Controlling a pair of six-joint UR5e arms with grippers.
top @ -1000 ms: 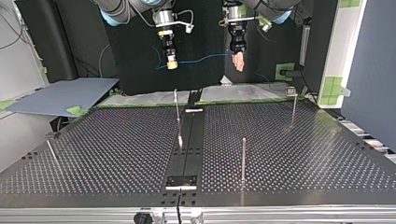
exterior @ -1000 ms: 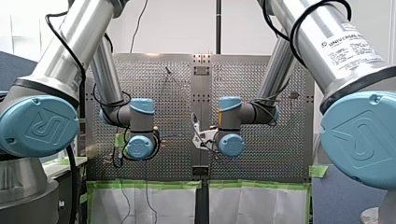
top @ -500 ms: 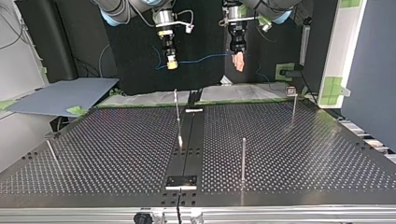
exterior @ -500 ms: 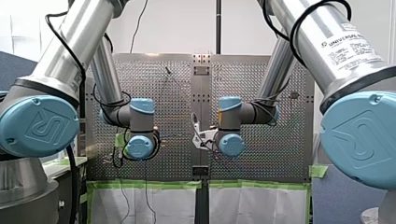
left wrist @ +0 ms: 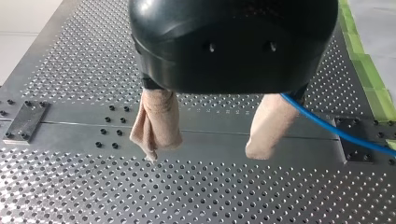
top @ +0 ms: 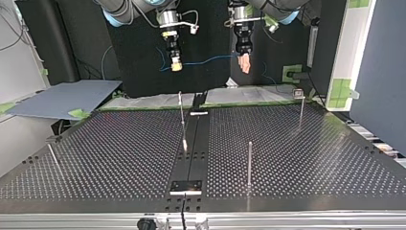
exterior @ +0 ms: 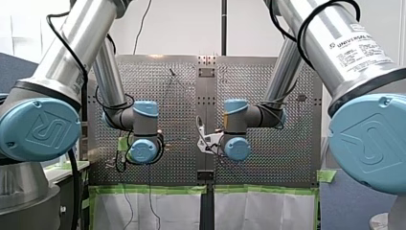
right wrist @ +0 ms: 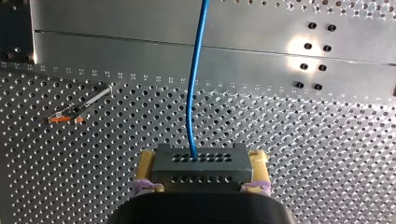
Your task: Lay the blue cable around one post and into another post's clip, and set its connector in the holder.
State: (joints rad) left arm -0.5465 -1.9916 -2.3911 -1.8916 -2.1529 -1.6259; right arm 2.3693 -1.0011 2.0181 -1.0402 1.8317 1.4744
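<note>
Two hands share the load, both lifted well above the perforated metal bench (top: 297,158), toward its edge on the arms' side. The right hand (top: 176,66), the one with yellow pads, is closed on the dark grey block connector (right wrist: 200,169) by its two short sides. That lets the thin blue cable (right wrist: 192,107) leave the block's face freely and gives you control of the end meant for the holder. From there the cable runs in a shallow sag across to the left hand (left wrist: 204,154), whose beige-padded fingers stand wide apart. The cable shows only on the outer side of one finger, so I judge that hand is steadying the line, not pinching it. Neither routing step looks begun. The cable touches neither the slim upright metal post (top: 249,163) toward the bench's edge opposite the arms nor the post with a small clip on top (top: 301,103) near a corner on the arms' side. Carrying it high leaves the slack off the posts until you choose one.
</note>
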